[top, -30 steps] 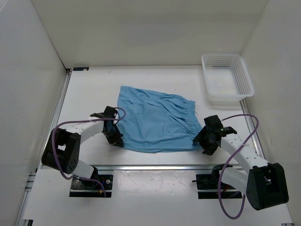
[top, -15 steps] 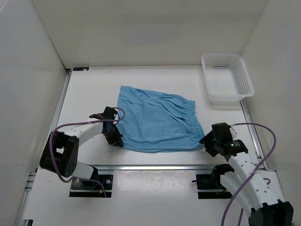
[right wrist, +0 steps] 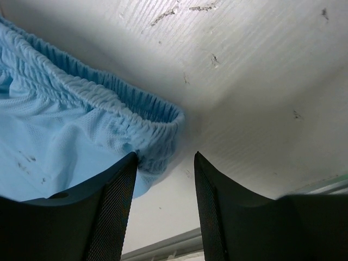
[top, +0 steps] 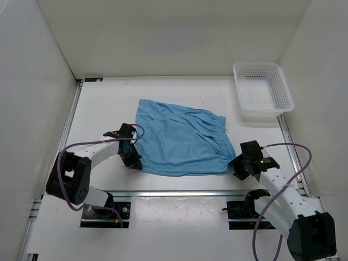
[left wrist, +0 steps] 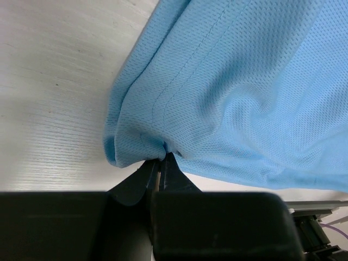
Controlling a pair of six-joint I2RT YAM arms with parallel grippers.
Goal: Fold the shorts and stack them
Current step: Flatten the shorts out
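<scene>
The left tool pinches a corner of the shorts, while the right tool is spread at their waistband corner.

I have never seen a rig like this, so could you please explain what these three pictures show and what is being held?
These are two robot arms bolted to the near edge of a table. The wide picture comes from a fixed camera above and behind them: left arm on the left, right arm on the right. The two close-ups come from a camera on each wrist. On the table lie blue shorts and a white basket. The left fingers are shut on an edge of the shorts. The right fingers stand apart at the waistband corner, holding nothing.
</scene>
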